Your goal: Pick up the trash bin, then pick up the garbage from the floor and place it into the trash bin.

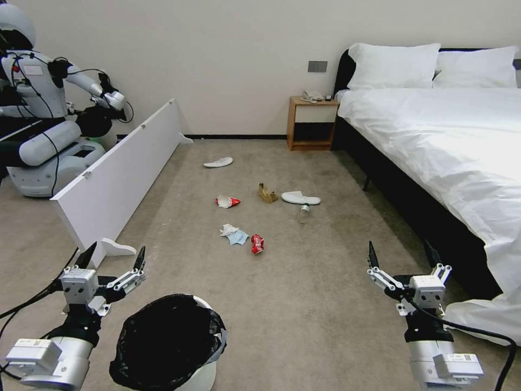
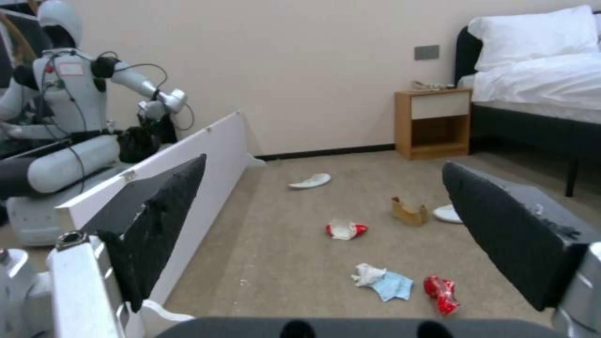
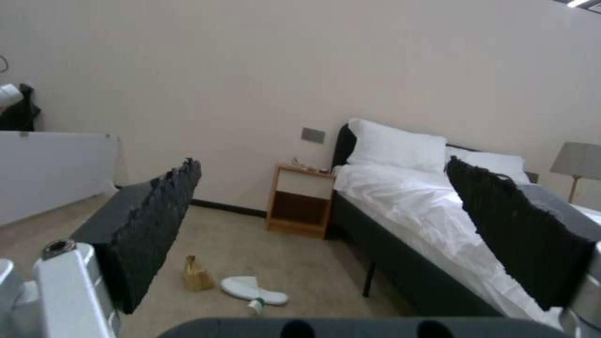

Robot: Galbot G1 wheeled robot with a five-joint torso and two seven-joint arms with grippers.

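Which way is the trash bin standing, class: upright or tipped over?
Upright. The trash bin stands on the carpet, its bag-lined mouth facing up, beside the open left claw.

Left tool (image 1: 114, 259): white block body, silver linkages, two black pointed fingers (image 1: 87, 255) with ridged inner pads, on a black wrist and silver-white cylindrical forearm; black cables trail from it. Right tool (image 1: 402, 254): identical build, with a thick black cable looping from the forearm.
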